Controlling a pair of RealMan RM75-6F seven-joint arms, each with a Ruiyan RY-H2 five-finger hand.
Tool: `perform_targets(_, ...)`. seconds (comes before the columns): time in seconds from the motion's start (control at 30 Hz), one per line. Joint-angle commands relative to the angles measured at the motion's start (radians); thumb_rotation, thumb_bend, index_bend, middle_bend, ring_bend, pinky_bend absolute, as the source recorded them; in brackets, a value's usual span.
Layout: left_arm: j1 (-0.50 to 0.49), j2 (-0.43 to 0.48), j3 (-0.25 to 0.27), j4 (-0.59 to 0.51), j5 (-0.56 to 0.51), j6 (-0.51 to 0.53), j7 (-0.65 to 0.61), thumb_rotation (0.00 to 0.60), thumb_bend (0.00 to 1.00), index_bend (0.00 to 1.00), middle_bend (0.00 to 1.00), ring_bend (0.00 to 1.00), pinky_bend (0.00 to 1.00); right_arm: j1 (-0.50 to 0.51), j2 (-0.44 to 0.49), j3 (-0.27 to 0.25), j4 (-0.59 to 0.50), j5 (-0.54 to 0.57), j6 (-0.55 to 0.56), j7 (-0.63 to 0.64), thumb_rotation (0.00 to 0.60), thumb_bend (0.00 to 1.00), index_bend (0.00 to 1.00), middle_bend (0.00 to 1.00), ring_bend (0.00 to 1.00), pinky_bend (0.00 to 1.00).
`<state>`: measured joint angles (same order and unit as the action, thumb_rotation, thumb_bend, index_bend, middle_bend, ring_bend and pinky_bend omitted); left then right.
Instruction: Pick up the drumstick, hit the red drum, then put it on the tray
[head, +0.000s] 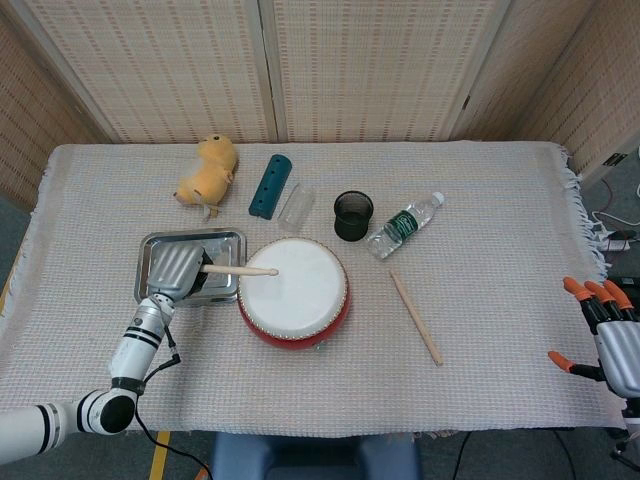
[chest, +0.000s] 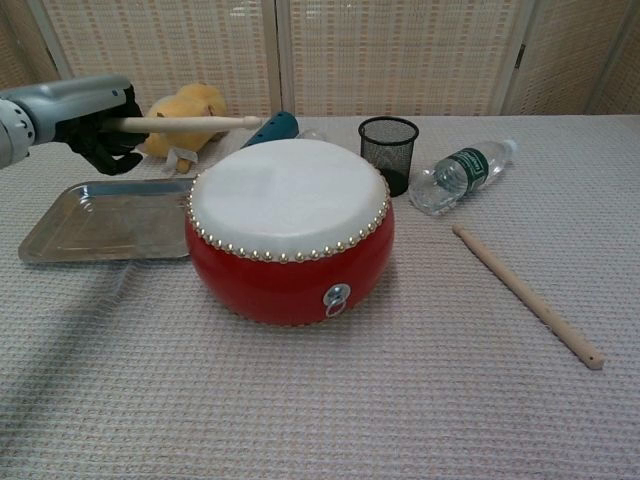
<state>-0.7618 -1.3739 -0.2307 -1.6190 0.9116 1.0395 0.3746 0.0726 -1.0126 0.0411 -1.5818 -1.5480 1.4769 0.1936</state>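
Behind the left robot hand (head: 176, 268), the drumstick (head: 240, 270) butt is hidden.

Along the far side of my table I see a yellow plush toy (head: 207, 168), a teal perforated block (head: 269, 185) with a clear cup (head: 296, 209) lying just beside it, a black mesh cup (head: 353, 215) standing upright, and a water bottle (head: 403, 225) on its side. A woven cloth (head: 480, 200) covers the tabletop.
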Motion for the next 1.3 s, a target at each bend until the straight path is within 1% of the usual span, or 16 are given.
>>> perform_targets(0.03,-0.02,-0.019,0.04,0.059,0.021,-0.005,0.138,0.6,0.83,1.0,1.0,1.0,1.0,0.002,-0.002,0.0,0.002,0.0,-0.003,0.001,0.6,0.1,0.09,0.16,0.0,0.06)
perform_targets(0.13,-0.039,-0.049,0.076,0.097,-0.001,-0.008,0.244,0.6,0.83,1.0,1.0,1.0,1.0,0.003,-0.002,0.0,0.004,0.001,-0.005,0.002,0.6,0.1,0.09,0.16,0.0,0.06)
perform_targets(0.23,-0.046,-0.057,0.083,0.094,-0.02,-0.003,0.283,0.6,0.83,1.0,1.0,1.0,1.0,0.003,-0.002,0.001,0.005,0.002,-0.005,0.003,0.6,0.1,0.09,0.16,0.0,0.06)
perform_targets(0.33,-0.034,-0.038,0.053,0.046,-0.035,-0.006,0.218,0.6,0.83,1.0,1.0,1.0,1.0,0.003,-0.002,0.001,0.004,0.001,-0.003,0.003,0.6,0.1,0.09,0.16,0.0,0.06)
perform_targets(0.5,0.007,0.008,-0.025,-0.036,-0.012,0.004,0.007,0.6,0.83,1.0,1.0,1.0,1.0,0.001,-0.004,0.001,0.006,-0.002,0.004,0.005,0.6,0.1,0.09,0.16,0.0,0.06)
perform_targets(0.57,0.016,0.024,-0.037,-0.053,-0.002,-0.011,-0.052,0.6,0.82,1.0,1.0,1.0,1.0,0.0,-0.004,0.0,0.007,-0.002,0.005,0.006,0.6,0.1,0.09,0.16,0.0,0.06)
perform_targets(0.63,0.013,0.039,-0.029,-0.049,0.006,-0.038,-0.063,0.6,0.82,1.0,1.0,1.0,1.0,0.0,-0.005,0.0,0.007,-0.001,0.004,0.006,0.6,0.1,0.09,0.16,0.0,0.06)
perform_targets(0.67,0.009,0.038,-0.021,-0.041,0.009,-0.044,-0.05,0.6,0.82,1.0,1.0,1.0,1.0,0.0,-0.005,0.0,0.008,-0.001,0.004,0.006,0.6,0.1,0.09,0.16,0.0,0.06)
perform_targets(0.77,-0.014,0.011,0.027,0.011,0.013,-0.05,0.046,0.6,0.82,1.0,1.0,1.0,1.0,0.0,-0.006,0.0,0.007,-0.001,0.003,0.005,0.6,0.1,0.09,0.16,0.0,0.06)
perform_targets(0.9,-0.041,-0.059,0.081,0.104,-0.003,-0.028,0.199,0.6,0.82,1.0,1.0,1.0,1.0,0.001,-0.006,0.0,0.007,0.002,0.0,0.004,0.6,0.1,0.09,0.16,0.0,0.06)
perform_targets(1.0,-0.049,-0.076,0.094,0.122,-0.025,-0.026,0.249,0.6,0.82,1.0,1.0,1.0,1.0,0.001,-0.005,0.001,0.006,0.003,0.001,0.003,0.6,0.1,0.09,0.16,0.0,0.06)
perform_targets(1.07,-0.037,-0.079,0.069,0.105,-0.03,-0.002,0.208,0.6,0.82,1.0,1.0,1.0,1.0,0.0,-0.005,0.002,0.005,0.002,0.005,0.002,0.6,0.1,0.09,0.16,0.0,0.06)
perform_targets(1.13,-0.008,-0.079,0.021,0.071,-0.026,0.03,0.095,0.6,0.82,1.0,1.0,1.0,1.0,0.0,-0.006,0.002,0.005,0.001,0.006,0.001,0.6,0.1,0.09,0.16,0.0,0.06)
perform_targets(1.2,0.015,-0.072,-0.014,0.046,-0.007,0.044,-0.011,0.6,0.82,1.0,1.0,1.0,1.0,0.001,-0.007,0.002,0.005,0.001,0.005,0.001,0.6,0.1,0.09,0.16,0.0,0.06)
perform_targets(1.3,0.028,-0.061,-0.019,0.044,0.041,0.053,-0.064,0.6,0.82,1.0,1.0,1.0,1.0,0.002,-0.009,0.002,0.005,0.0,0.004,-0.001,0.6,0.1,0.09,0.16,0.0,0.06)
